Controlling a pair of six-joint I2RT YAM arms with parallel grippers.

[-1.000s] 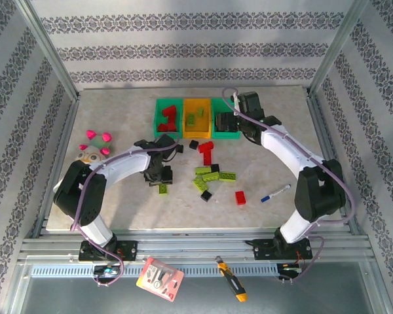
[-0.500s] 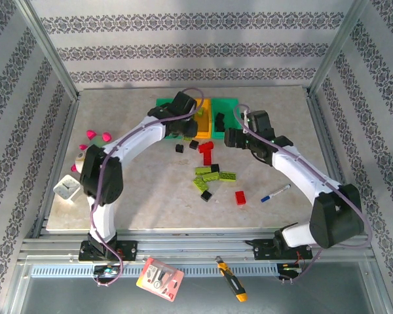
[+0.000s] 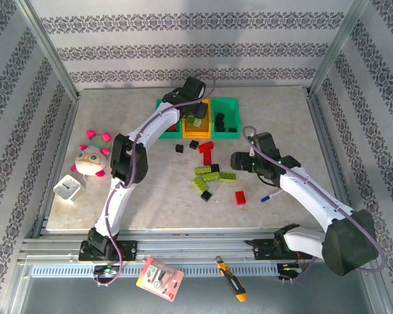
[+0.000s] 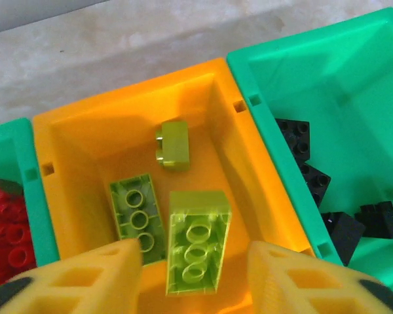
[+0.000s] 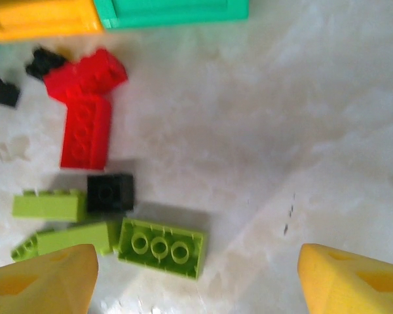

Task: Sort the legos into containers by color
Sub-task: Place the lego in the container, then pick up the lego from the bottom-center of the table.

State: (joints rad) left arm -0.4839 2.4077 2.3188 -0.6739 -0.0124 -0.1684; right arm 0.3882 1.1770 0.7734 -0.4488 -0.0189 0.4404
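My left gripper (image 3: 195, 112) hangs over the orange-yellow container (image 4: 72, 131), jaws apart. A lime lego (image 4: 196, 252) lies underside-up between the fingers with a gap on both sides, beside two more lime legos (image 4: 137, 212) in that bin. The green container (image 4: 354, 85) to its right holds black legos (image 4: 301, 140); the green one on the left (image 3: 162, 104) holds red ones. My right gripper (image 5: 196, 275) is open low over the table, above an upturned lime lego (image 5: 160, 248). Red legos (image 5: 85, 124) and a black one (image 5: 110, 191) lie nearby.
A loose red brick (image 3: 240, 197) and black bricks (image 3: 205, 195) lie mid-table. A plush toy with pink knobs (image 3: 90, 157) and a white cube (image 3: 67, 188) sit at the left. A pen (image 3: 268, 196) lies by the right arm. Metal posts frame the table.
The left arm swung from the table's lime bricks up to the orange-yellow bin and its jaws parted off the lime brick. The right arm drew back from the right green bin to mid-table.
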